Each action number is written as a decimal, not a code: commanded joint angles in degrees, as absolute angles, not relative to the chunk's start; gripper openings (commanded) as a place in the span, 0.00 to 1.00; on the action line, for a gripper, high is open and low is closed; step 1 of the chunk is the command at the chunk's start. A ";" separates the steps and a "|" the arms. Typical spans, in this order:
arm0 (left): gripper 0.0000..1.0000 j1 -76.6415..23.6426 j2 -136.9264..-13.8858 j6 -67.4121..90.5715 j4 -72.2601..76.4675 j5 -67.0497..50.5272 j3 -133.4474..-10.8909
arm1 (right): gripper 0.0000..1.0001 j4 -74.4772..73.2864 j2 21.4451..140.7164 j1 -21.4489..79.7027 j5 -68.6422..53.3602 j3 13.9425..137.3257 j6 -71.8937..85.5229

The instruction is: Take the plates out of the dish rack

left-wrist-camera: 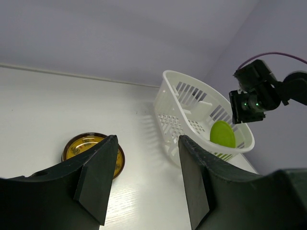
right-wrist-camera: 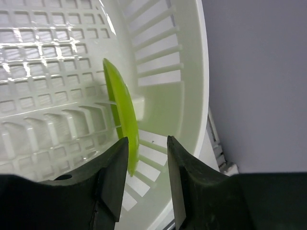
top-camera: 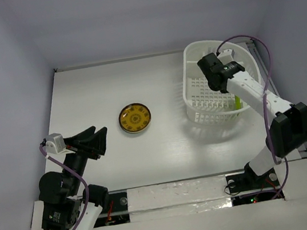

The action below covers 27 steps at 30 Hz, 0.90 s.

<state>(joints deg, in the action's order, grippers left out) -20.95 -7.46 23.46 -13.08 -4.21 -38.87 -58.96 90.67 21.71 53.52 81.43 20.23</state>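
Observation:
The white dish rack [top-camera: 190,81] stands at the back right of the table. A lime green plate [right-wrist-camera: 120,105] stands on edge inside it, leaning near the side wall [right-wrist-camera: 163,57]. My right gripper [right-wrist-camera: 147,141] hangs open over that plate, whose lower rim sits just inside the left finger without being clamped. An amber plate [top-camera: 135,119] with a dark rim lies flat mid-table. My left gripper [left-wrist-camera: 148,141] is open and empty, above the table to the left of the amber plate [left-wrist-camera: 81,146]. The green plate [left-wrist-camera: 222,134] also shows in the left wrist view.
The right arm [top-camera: 253,85] reaches over the rack from the near right. White walls close in the table on the left, back and right. A rail [top-camera: 257,56] runs behind the rack along the right edge.

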 commanded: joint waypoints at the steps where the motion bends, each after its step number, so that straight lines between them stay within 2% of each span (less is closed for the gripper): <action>1: 0.50 -21.36 -7.56 23.55 -10.28 -4.83 -38.32 | 0.44 -51.69 86.31 21.62 48.70 79.72 17.67; 9: 0.50 -21.36 -7.65 23.55 -10.37 -4.83 -38.32 | 0.41 -49.92 90.70 21.09 48.52 78.05 16.09; 20: 0.50 -21.36 -7.38 23.55 -10.28 -4.92 -38.32 | 0.31 -58.79 98.17 21.09 59.32 83.14 19.95; 27: 0.50 -21.88 -7.21 23.47 -10.28 -4.83 -38.32 | 0.28 -58.62 99.67 20.57 57.92 83.06 20.39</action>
